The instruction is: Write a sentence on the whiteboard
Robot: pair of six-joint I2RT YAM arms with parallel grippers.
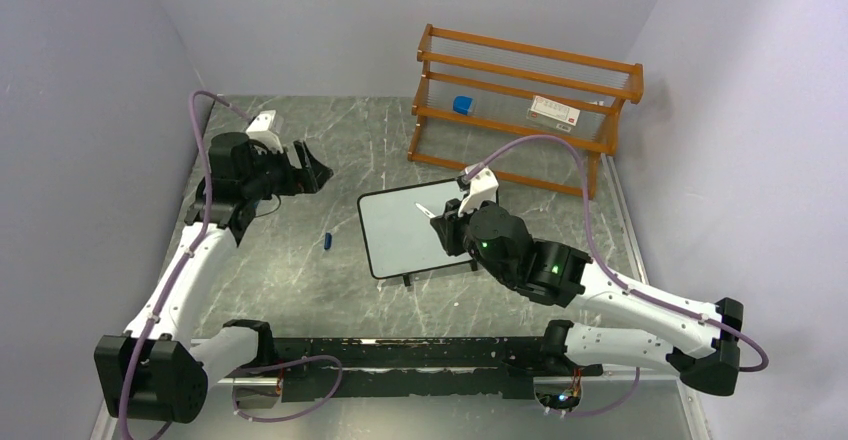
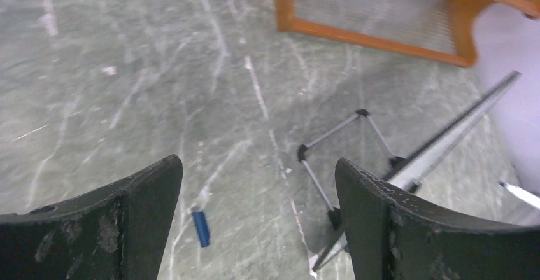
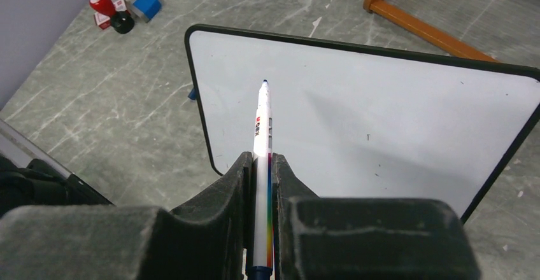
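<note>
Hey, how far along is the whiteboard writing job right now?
Done: the marker is uncapped, its blue cap lying on the table, and the left pincer stands open and empty. In hand: the right pincer grips the marker, tip pointed at the whiteboard. Left: the whole sentence; the board is blank.

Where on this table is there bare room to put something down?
Bare tabletop lies between the left gripper, the orange rack and the whiteboard; also between the blue cap and the black base bar. Crowded: the whiteboard's right side, where the right gripper holds a marker.
</note>
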